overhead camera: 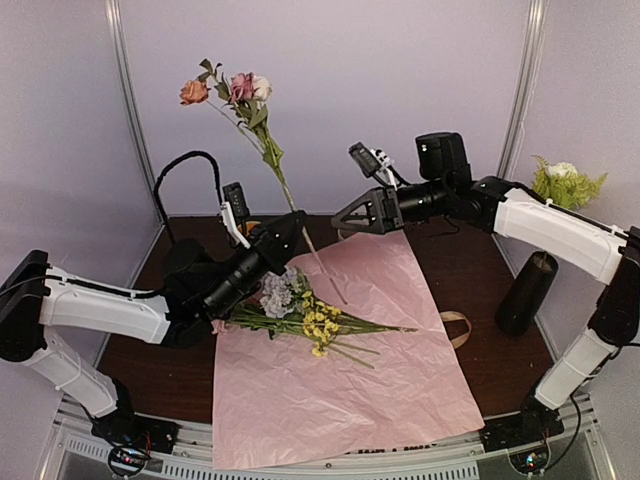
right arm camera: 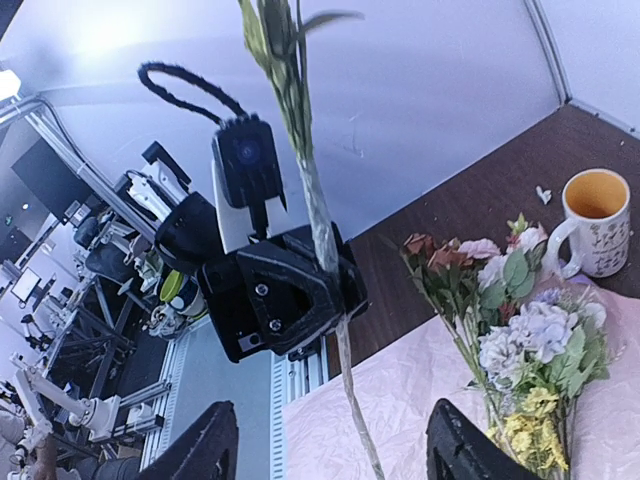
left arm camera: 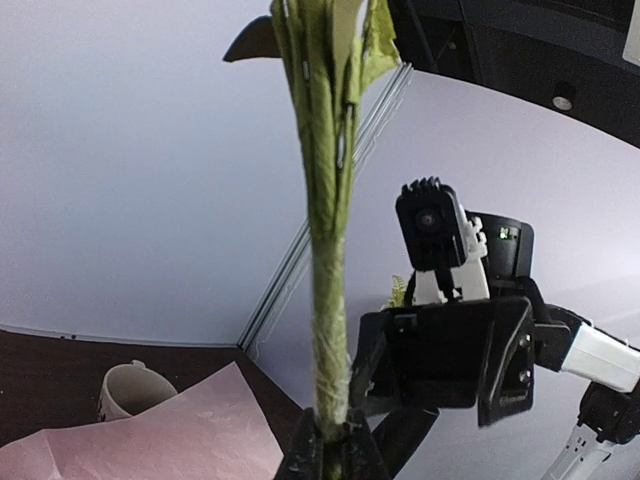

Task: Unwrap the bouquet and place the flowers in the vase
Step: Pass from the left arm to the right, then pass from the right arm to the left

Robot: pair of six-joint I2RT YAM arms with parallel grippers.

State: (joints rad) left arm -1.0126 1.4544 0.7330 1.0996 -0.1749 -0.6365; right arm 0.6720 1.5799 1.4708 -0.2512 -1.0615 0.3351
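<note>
Left gripper point(overhead camera: 292, 232) clamps the flower stem point(overhead camera: 268, 148) upright; right gripper point(overhead camera: 345, 220) faces it, jaws apart; other flowers point(overhead camera: 300, 312) lie on pink paper point(overhead camera: 340, 400).

Two grippers are in view: the left gripper point(overhead camera: 292, 232) and the right gripper point(overhead camera: 342, 217). One tall stem point(overhead camera: 268, 150) carries three blooms: one orange, one pink, one white. There is one bunch of flowers point(overhead camera: 300, 315), one sheet of pink paper point(overhead camera: 350, 400), one black vase point(overhead camera: 527, 292), one ribbon point(overhead camera: 456, 328) and one fern sprig point(overhead camera: 567, 183). There is one mug: a cream mug with orange inside point(right arm camera: 598, 222).
</note>
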